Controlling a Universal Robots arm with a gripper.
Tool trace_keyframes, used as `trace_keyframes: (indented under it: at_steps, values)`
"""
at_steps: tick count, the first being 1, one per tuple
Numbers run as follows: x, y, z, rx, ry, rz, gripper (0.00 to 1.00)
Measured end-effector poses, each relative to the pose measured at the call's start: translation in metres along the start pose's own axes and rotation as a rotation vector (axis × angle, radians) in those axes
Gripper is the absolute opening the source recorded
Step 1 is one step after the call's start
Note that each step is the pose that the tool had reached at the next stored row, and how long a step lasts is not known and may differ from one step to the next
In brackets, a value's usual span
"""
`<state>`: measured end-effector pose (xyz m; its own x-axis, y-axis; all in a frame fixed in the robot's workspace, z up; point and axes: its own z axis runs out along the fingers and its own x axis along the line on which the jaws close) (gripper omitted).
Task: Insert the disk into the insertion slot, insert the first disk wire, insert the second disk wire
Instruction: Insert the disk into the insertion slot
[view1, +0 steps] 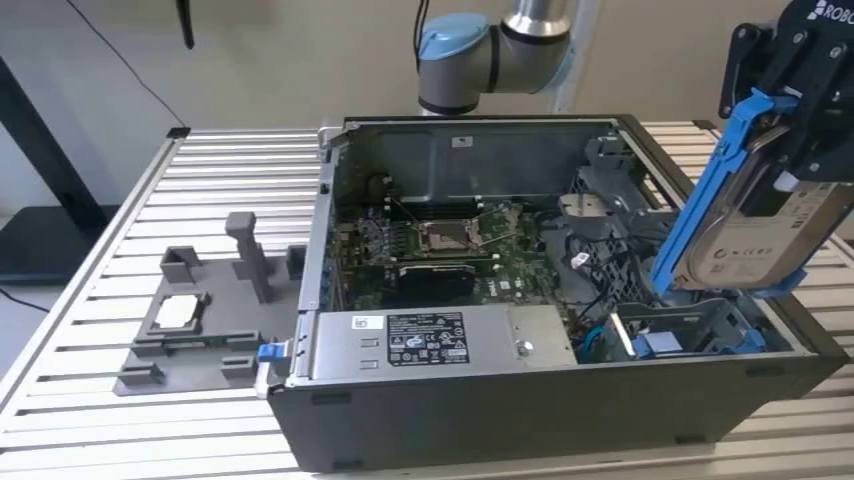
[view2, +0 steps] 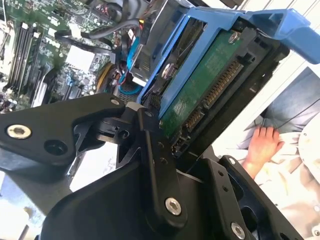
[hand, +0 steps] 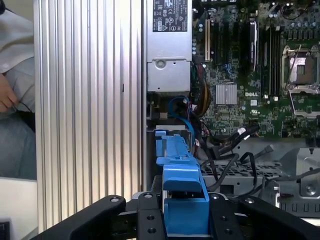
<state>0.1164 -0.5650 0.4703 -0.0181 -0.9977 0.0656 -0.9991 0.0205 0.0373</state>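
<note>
Step in hand: by the look of it, the first of three, getting the disk (view1: 755, 228) into the insertion slot (view1: 694, 318); nothing showed either disk wire plugged in.
Gripper: the gripper (view1: 790, 140) was clamped on the upper end of the disk's blue carrier, its black fingers (hand: 150, 220) flanking the plastic in the first wrist view.
Disk: it hung in the air above the near corner of the computer case (view1: 534, 405) on the exterior view's right, standing steeply on end and leaning, clear of the bay. Its green circuit board (view2: 205, 85) and connector faced the second wrist view.
Insertion slot: a grey bay with blue fittings, just below the disk's lower end; it appeared to hold no drive.
What the move called for: in all likelihood, squaring the carrier's lower edge with the bay's mouth, since the tilt left little room for error and loose black cables (view1: 603, 250) lay right beside the opening.
Case contents: motherboard (view1: 400, 240) with a bare processor socket (view1: 443, 235), and a long grey power supply (view1: 427, 335) along the near wall.
Fixture tray: a grey tray (view1: 147, 368) on the slatted table (view1: 120, 200), at the exterior view's left, held one small silver piece (view1: 180, 312).
Bystander: a person's hand (view2: 262, 145) rested beyond the table.
</note>
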Motion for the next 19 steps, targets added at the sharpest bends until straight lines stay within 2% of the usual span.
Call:
trace_keyframes:
  at_steps: [12,19]
  values:
    - [-0.0003,0.0004,0.0007,0.0,0.0002,0.0,0.33]
    - [-0.0017,0.001,0.006,0.0,-0.0003,0.0,0.33]
